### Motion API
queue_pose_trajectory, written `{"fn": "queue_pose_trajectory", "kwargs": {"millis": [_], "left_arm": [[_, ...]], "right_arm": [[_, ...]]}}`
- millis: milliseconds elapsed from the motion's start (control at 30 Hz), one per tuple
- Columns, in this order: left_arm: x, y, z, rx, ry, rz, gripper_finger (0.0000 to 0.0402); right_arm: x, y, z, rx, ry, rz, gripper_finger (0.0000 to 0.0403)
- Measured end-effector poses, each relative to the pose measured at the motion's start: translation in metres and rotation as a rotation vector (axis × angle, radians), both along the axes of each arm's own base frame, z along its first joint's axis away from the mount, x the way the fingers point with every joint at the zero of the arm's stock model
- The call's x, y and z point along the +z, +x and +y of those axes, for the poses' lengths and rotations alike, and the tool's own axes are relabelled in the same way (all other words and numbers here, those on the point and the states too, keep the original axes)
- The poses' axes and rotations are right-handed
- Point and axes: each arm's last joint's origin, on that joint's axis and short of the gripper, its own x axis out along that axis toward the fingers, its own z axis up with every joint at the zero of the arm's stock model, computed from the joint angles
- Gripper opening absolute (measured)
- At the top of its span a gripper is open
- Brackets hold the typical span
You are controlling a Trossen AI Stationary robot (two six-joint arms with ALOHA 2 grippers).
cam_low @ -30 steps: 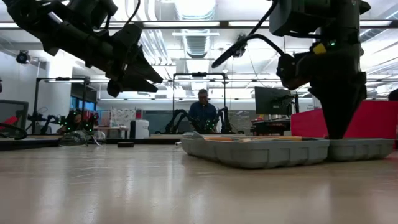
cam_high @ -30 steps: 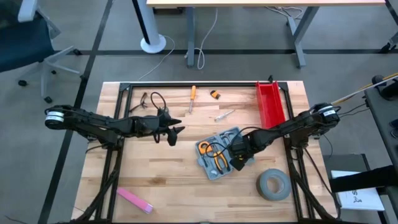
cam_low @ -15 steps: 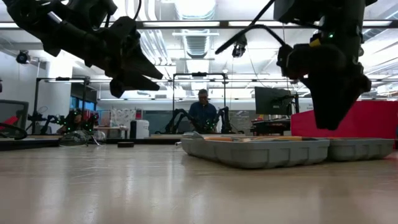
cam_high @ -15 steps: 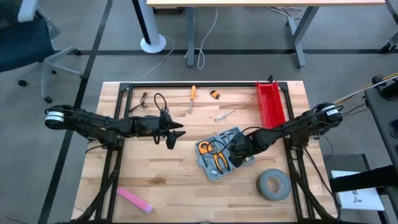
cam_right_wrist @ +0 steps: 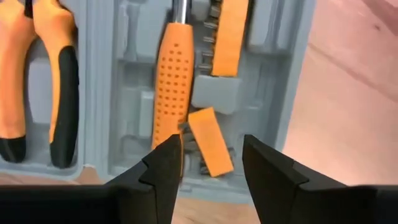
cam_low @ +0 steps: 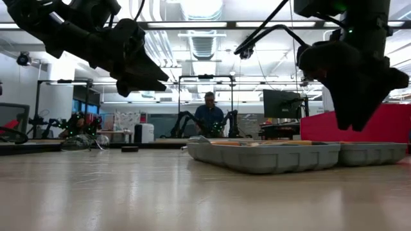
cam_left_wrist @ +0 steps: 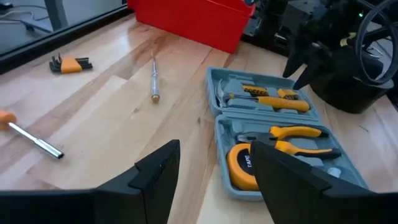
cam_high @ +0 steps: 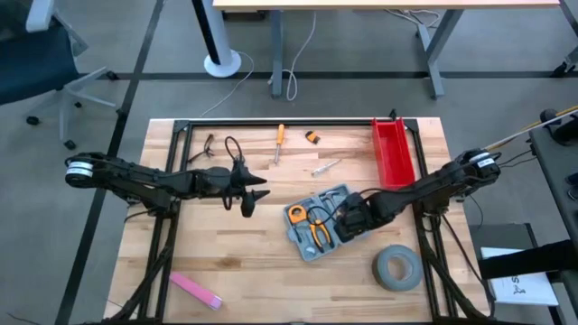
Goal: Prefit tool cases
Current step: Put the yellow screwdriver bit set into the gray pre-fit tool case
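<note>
Hovering just above the near-right end of the open tool case [cam_high: 321, 222], the right pincer [cam_right_wrist: 210, 163] has its two fingers parted with nothing between them; in the right wrist view the gap frames a small orange bit holder [cam_right_wrist: 210, 140] lying askew beside the orange hammer handle [cam_right_wrist: 169, 93], not seated flat in its recess. That posture suggests the pincer is placed to nudge or re-grip this loose piece so it sits in its moulded pocket. The case lies opened flat on the counter [cam_high: 235, 257], right of centre, both halves up, with orange-handled pliers [cam_left_wrist: 297, 139] and a tape measure [cam_left_wrist: 241, 163] in their recesses. The left pincer [cam_left_wrist: 214, 168] waits above the counter, well left of the case, fingers wide apart and empty, aimed toward the case. Outward from the case: the red bin [cam_high: 391, 150] stands near its far-right side, the grey tape roll [cam_high: 397, 268] near its near-right corner, so clearance on the right is limited and the right arm approaches through that gap. Free counter lies to the left and front of the case. A loose screwdriver [cam_high: 279, 143], a second slim driver [cam_high: 325, 166], and a hex key set [cam_high: 312, 137] lie at the far side, apart from the case; a pink item [cam_high: 196, 291] lies near the front-left edge. The case sits clear of all counter edges.
</note>
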Motion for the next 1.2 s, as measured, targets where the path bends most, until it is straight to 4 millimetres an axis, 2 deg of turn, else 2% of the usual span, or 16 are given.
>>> {"fn": "queue_pose_trajectory", "kwargs": {"millis": [567,933,1200], "left_arm": [[-0.002,0.000,-0.001,-0.047,-0.019,0.018,0.0204],[-0.002,0.000,-0.001,-0.054,-0.003,0.020,0.0204],[-0.001,0.000,-0.001,-0.057,0.005,0.012,0.0204]], "right_arm": [[-0.001,-0.007,0.002,-0.042,-0.005,0.061,0.0109],[-0.001,-0.010,0.003,-0.015,0.030,0.104,0.0076],[-0.001,-0.007,0.004,0.027,0.041,0.074,0.0051]]}}
